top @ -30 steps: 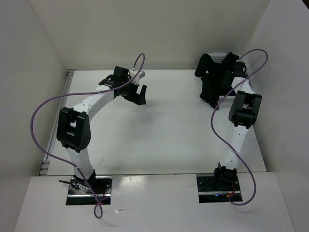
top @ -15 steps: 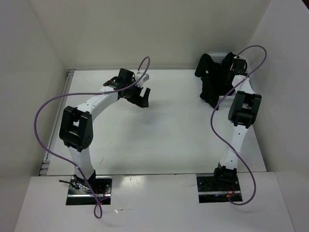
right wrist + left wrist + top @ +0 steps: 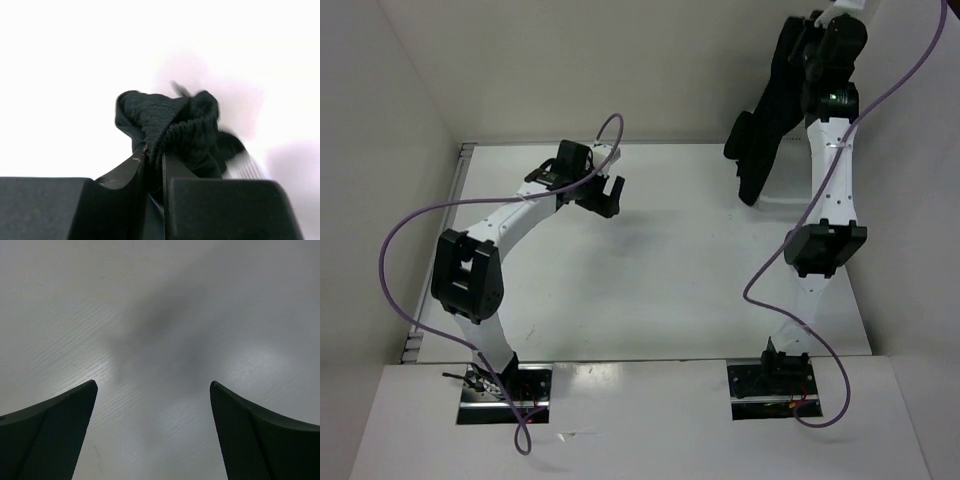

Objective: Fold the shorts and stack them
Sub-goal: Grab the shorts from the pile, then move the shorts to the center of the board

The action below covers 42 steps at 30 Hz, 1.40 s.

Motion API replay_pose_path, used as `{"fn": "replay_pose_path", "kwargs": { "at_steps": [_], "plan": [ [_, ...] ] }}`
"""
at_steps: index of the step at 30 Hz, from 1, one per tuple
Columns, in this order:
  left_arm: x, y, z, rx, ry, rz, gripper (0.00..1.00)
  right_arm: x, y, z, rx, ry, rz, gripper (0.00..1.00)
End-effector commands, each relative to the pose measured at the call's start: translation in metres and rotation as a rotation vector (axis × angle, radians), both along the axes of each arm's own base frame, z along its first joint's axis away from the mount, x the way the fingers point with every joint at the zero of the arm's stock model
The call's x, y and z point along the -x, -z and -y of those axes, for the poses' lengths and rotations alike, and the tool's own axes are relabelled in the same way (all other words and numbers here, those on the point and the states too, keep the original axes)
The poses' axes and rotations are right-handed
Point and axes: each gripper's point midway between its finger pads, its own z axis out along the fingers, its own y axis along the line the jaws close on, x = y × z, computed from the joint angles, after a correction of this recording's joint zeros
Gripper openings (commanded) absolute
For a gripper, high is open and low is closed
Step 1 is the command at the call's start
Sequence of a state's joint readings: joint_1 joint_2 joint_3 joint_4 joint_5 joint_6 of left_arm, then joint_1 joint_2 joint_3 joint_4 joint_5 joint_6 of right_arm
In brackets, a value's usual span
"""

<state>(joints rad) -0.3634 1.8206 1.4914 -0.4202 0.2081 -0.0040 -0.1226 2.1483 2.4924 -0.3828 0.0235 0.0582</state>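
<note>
The right gripper (image 3: 817, 52) is up high over the table's (image 3: 650, 270) far right corner, clamped on a small bunch of the shorts' (image 3: 765, 120) waistband. From the right wrist view the gathered elastic (image 3: 172, 122) is wedged between nearly closed jaws. The rest hangs down in a long, twisted strip, and I cannot tell whether its lower end touches the table.

The left gripper (image 3: 605, 195) hangs spread wide and empty over the far half of the table, left of the middle and well apart from the cloth.

My worry is that so little fabric is pinched. A quick swing could pull it free, or the shorts could come down crumpled rather than flat.
</note>
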Motion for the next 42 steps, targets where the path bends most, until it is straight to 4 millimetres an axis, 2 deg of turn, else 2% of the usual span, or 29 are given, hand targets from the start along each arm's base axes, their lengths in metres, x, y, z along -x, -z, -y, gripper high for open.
{"fn": "replay_pose_path", "kwargs": {
  "at_steps": [1,2,3,4,5,6,9,10,13,14,15,16,17,18,19,21,23,25,30,32,33,35,36,37,38,39,40,41,42],
  "plan": [
    [-0.013,-0.056,-0.014,-0.003,-0.072,0.189,1.00,0.077,-0.174,-0.082,-0.009,-0.142,0.397,0.00],
    [-0.013,-0.053,-0.023,-0.033,-0.108,0.199,1.00,0.099,-0.206,-0.097,-0.015,-0.159,0.474,0.00],
    [-0.017,-0.061,-0.026,-0.035,-0.127,0.232,1.00,0.101,-0.209,-0.132,-0.034,-0.219,0.486,0.00],
    [-0.013,-0.069,-0.030,-0.039,-0.142,0.250,1.00,0.128,-0.239,-0.145,-0.048,-0.241,0.572,0.00],
    [-0.017,-0.077,-0.038,-0.043,-0.171,0.280,1.00,0.136,-0.242,-0.161,-0.058,-0.275,0.579,0.00],
    [-0.016,-0.085,-0.047,-0.039,-0.189,0.294,1.00,0.137,-0.239,-0.193,-0.096,-0.325,0.583,0.00],
    [-0.017,-0.098,-0.069,-0.034,-0.236,0.320,1.00,0.149,-0.238,-0.233,-0.185,-0.418,0.564,0.00],
    [-0.014,-0.105,-0.078,-0.035,-0.257,0.337,1.00,0.151,-0.230,-0.259,-0.241,-0.489,0.543,0.00],
    [-0.009,-0.120,-0.106,-0.032,-0.317,0.368,1.00,0.142,-0.190,-0.313,-0.324,-0.609,0.398,0.00],
    [-0.007,-0.123,-0.115,-0.036,-0.335,0.368,1.00,0.137,-0.173,-0.323,-0.338,-0.619,0.339,0.04],
    [-0.004,-0.124,-0.120,-0.022,-0.333,0.366,1.00,0.132,-0.160,-0.333,-0.348,-0.628,0.301,0.16],
    [-0.001,-0.134,-0.137,-0.016,-0.365,0.382,1.00,0.129,-0.147,-0.344,-0.344,-0.648,0.266,0.36],
    [0.003,-0.132,-0.145,-0.017,-0.377,0.372,1.00,0.121,-0.126,-0.361,-0.340,-0.663,0.218,0.59],
    [0.009,-0.132,-0.152,-0.014,-0.388,0.375,1.00,0.118,-0.111,-0.369,-0.334,-0.667,0.177,0.92],
    [0.014,-0.130,-0.159,-0.009,-0.396,0.362,1.00,0.114,-0.104,-0.372,-0.332,-0.666,0.164,0.98],
    [0.029,-0.122,-0.163,-0.011,-0.399,0.343,1.00,0.116,-0.091,-0.390,-0.317,-0.692,0.131,0.98],
    [0.038,-0.114,-0.162,-0.010,-0.390,0.322,1.00,0.120,-0.090,-0.397,-0.304,-0.705,0.132,0.98],
    [0.046,-0.110,-0.160,-0.004,-0.379,0.309,1.00,0.126,-0.103,-0.397,-0.287,-0.702,0.174,0.98],
    [0.071,-0.072,-0.142,0.026,-0.298,0.190,1.00,0.153,-0.134,-0.391,-0.245,-0.653,0.242,0.98],
    [0.079,-0.054,-0.135,0.018,-0.277,0.148,1.00,0.163,-0.137,-0.386,-0.235,-0.633,0.227,0.98],
    [0.088,-0.032,-0.129,0.007,-0.257,0.096,1.00,0.178,-0.149,-0.385,-0.204,-0.636,0.250,0.98],
    [0.094,-0.010,-0.129,-0.017,-0.256,0.040,1.00,0.192,-0.156,-0.379,-0.171,-0.584,0.257,0.98],
    [0.097,-0.002,-0.121,-0.023,-0.233,0.019,1.00,0.216,-0.169,-0.382,-0.130,-0.592,0.276,0.98],
    [0.100,0.005,-0.119,-0.016,-0.221,-0.005,1.00,0.222,-0.171,-0.373,-0.112,-0.528,0.268,0.98],
    [0.101,0.006,-0.109,0.005,-0.186,-0.007,1.00,0.215,-0.145,-0.386,-0.046,-0.522,0.195,0.98],
    [0.099,0.008,-0.101,0.015,-0.162,-0.009,1.00,0.238,-0.164,-0.369,-0.028,-0.530,0.216,0.98],
    [0.100,0.014,-0.099,0.022,-0.153,-0.018,1.00,0.246,-0.156,-0.372,0.042,-0.588,0.197,0.98],
    [0.102,0.022,-0.092,0.024,-0.132,-0.035,1.00,0.231,-0.085,-0.388,0.160,-0.611,0.043,0.98],
    [0.099,0.022,-0.083,0.041,-0.105,-0.023,1.00,0.238,-0.059,-0.383,0.217,-0.628,-0.009,0.98]
  ]
}}
